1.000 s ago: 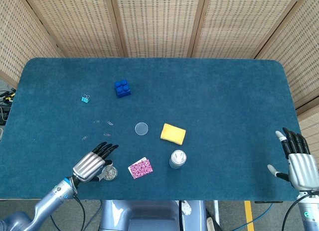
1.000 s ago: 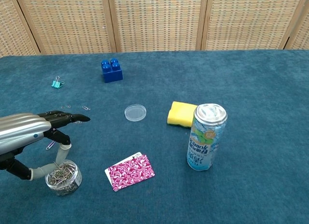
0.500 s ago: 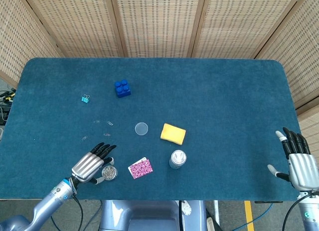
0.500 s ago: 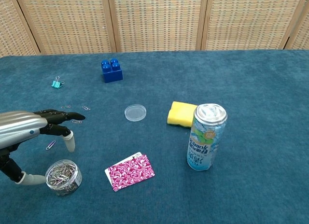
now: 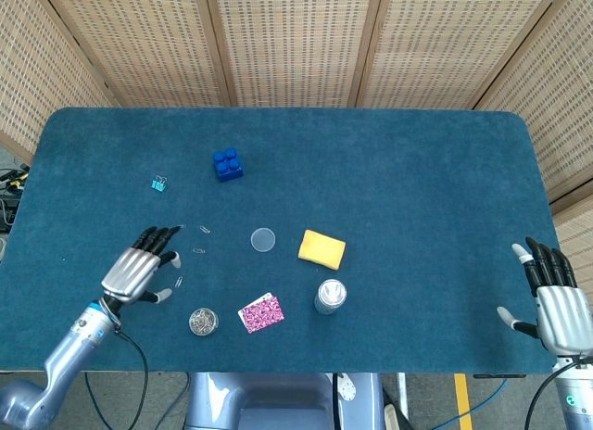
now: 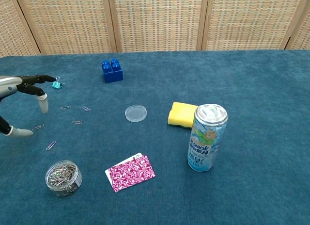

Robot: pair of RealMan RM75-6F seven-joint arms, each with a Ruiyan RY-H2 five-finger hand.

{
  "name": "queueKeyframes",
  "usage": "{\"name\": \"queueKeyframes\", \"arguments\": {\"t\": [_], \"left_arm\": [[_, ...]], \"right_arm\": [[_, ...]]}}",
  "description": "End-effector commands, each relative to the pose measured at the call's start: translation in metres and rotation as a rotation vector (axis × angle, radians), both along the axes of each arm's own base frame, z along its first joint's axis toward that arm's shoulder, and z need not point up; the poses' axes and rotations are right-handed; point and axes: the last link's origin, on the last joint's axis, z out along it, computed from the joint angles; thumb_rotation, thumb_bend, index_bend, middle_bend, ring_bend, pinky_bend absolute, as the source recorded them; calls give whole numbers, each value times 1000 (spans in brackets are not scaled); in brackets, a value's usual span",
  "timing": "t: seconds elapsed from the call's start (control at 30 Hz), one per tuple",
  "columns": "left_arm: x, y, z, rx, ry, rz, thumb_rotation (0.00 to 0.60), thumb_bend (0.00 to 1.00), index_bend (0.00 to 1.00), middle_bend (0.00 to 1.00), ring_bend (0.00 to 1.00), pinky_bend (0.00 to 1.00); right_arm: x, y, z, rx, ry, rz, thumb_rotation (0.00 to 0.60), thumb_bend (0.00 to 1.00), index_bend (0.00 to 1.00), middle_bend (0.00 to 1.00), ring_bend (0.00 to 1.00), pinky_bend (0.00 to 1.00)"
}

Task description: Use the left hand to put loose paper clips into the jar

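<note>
Because the loose paper clips (image 6: 72, 119) are thin, light, slippery wire lying flat on the table (image 5: 417, 170) at 12 o'clock of the jar (image 6: 63, 177), the left hand (image 5: 137, 272) (fingers apart, empty) should pinch one by its edge.

Light: bright, even, diffuse; you get no hard glare.
Shadows: soft and short beside the can (image 6: 207, 137) and jar (image 6: 63, 178).
Focus: sharp in both views.
Tabletop (image 5: 389, 170) edges: slightly bowed in the head view.

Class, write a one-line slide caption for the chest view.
Left hand hovers open above loose paper clips, jar of clips waiting nearby.
</note>
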Motion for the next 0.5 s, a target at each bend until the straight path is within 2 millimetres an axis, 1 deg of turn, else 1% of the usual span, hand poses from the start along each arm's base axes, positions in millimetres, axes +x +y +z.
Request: {"name": "queueKeyframes", "arguments": {"t": [0.03, 0.17, 0.3, 0.5], "left_arm": [[-20, 30, -4, 49, -18, 99, 600, 237, 460, 0, 0, 0], [-20, 44, -12, 69, -24, 106, 600, 264, 485, 0, 0, 0], [-10, 58, -28, 70, -26, 99, 600, 285, 497, 0, 0, 0], [-1, 67, -44, 59, -9, 99, 600, 316, 508, 0, 0, 0]], "right_arm": [[0, 0, -1, 2, 4, -1, 600, 0, 63, 0, 0, 0], [1, -1, -3, 6, 7, -1, 600, 0, 63, 0, 0, 0], [1, -2, -4, 9, 11, -4, 600, 0, 63, 0, 0, 0], [-1, -3, -4, 7, 11, -11, 600, 0, 63, 0, 0, 0]]}}
